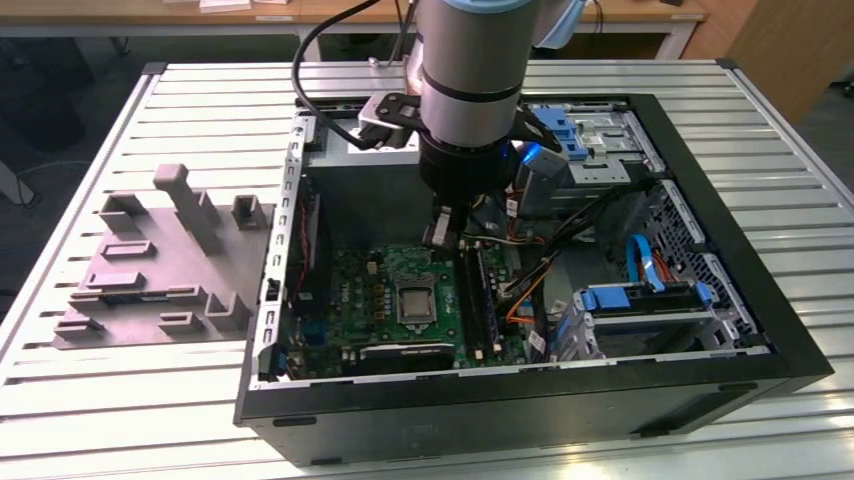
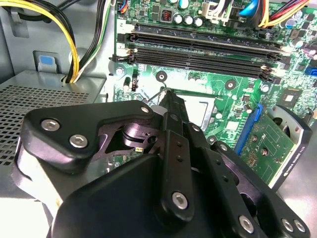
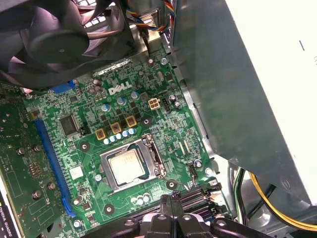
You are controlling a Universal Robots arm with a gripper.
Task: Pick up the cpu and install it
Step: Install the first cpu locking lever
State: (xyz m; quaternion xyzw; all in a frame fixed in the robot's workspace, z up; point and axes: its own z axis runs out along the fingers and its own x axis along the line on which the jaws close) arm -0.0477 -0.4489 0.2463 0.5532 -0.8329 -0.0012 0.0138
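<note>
The cpu is a small pale silvery square lying flat inside the metal-framed socket on the green motherboard. In the first wrist view my gripper hangs above the board beside the socket, apart from the cpu, with its dark fingers together and nothing between them. The second wrist view shows the gripper with its tips over the socket's edge, and a pale patch of the cpu just beyond. In the exterior view the gripper hangs inside the open computer case, a little above the socket.
The black computer case lies open on a slatted metal table. A grey moulded tray sits at the exterior view's left. Memory slots, a fan, yellow cables and blue drive brackets crowd the board.
</note>
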